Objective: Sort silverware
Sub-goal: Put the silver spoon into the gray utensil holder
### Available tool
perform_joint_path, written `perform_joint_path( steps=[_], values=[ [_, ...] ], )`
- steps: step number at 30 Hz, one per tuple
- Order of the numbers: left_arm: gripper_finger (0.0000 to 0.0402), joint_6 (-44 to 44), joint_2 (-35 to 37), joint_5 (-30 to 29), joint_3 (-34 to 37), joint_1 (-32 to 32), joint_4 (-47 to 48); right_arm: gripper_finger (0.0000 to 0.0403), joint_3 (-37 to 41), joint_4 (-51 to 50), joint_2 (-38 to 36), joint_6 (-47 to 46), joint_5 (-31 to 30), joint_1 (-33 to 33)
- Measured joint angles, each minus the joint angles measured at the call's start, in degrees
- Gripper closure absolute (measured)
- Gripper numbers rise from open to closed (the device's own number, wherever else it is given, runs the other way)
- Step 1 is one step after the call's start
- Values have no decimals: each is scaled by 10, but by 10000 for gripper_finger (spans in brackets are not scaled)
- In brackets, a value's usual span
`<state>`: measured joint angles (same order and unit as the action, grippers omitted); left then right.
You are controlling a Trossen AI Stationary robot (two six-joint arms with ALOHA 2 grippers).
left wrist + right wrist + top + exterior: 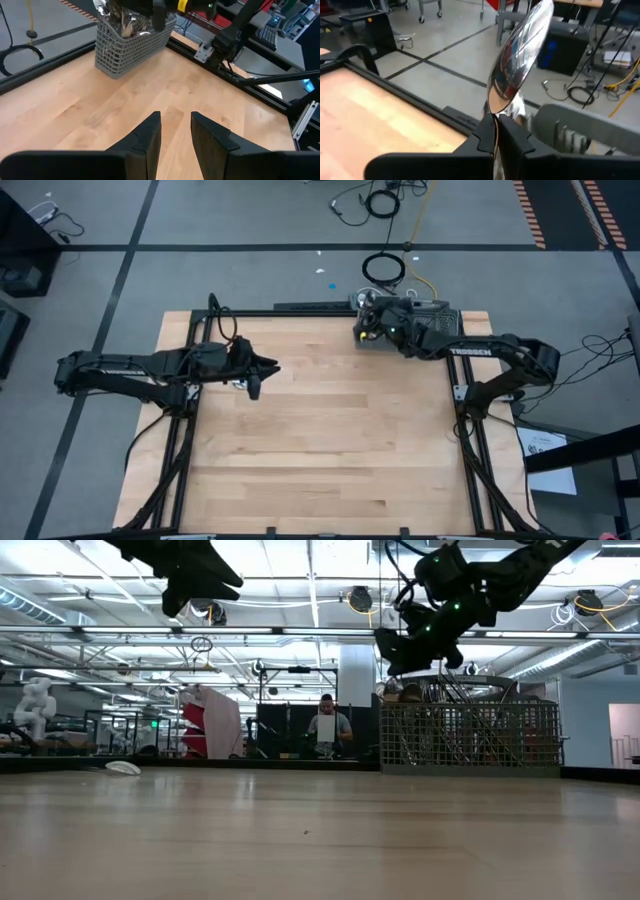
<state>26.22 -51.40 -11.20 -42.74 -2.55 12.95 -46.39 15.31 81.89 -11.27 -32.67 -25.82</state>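
the right gripper (495, 132) hides most of what it holds; its wrist view shows only the bowl and neck of a spoon (517, 65) rising from between the pinched fingers, the handle lost below them; from above, the same gripper (366, 320) covers much of the grey mesh basket (438, 308), so the contents cannot be counted there; the low view shows thin handles behind the mesh (470, 745) but not which are forks, spoons or knives; the left wrist view catches the rest of the silverware (127, 22) bunched upright in the basket (130, 47), its tops cut off by the frame and partly masked by the right arm.

the basket stands at the table's far edge, towards the right corner, just inside the black frame rail; the wooden table (320, 450) lies bare across its middle and near side, with wide room between the two arms; a small pale object (123, 767) lies at the far left edge in the low view, too small to identify; a person (327, 730) shows in the room beyond.

the right arm reaches from the right side, elbow bent, wrist above the basket, fingers clamped together on the spoon, which is lifted above the rim and tilted; the left arm stretches in from the left edge, its gripper (258, 376) raised above the wood well apart from the basket; its fingers (147, 137) stand partly apart with nothing between them.
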Motion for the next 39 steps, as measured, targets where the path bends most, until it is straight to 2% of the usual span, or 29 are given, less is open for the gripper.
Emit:
perform_joint_path(
  steps=[5, 13, 16, 22, 26, 29, 33, 35, 39],
  values=[
    [288, -1, 0, 6, 0, 0, 4, 385, 0, -33, 5, -29, 0, 12],
    [288, 0, 0, 8, 0, 0, 31, 333, 0, -53, -4, -30, 0, 12],
    [288, -7, 0, 27, 0, 0, 32, 311, 0, -53, -11, -31, 0, 12],
    [288, -85, 0, 75, 0, 0, 41, 266, 0, -53, -49, -26, -1, 16],
    [288, -164, 0, 78, 0, 0, 105, 236, 0, -56, -87, -29, 1, 16],
    [288, -233, 0, 69, 0, 0, 191, 215, 0, -61, -123, -60, 53, 15],
    [283, -324, -12, 41, 0, -1, 298, 196, 0, -61, -168, -105, 194, 21],
    [272, -377, -33, 17, 0, -6, 331, 193, 0, -61, -183, -118, 243, 34],
    [240, -467, -111, 10, 0, -40, 354, 195, 0, -61, -197, -121, 275, 77]
  ],
)
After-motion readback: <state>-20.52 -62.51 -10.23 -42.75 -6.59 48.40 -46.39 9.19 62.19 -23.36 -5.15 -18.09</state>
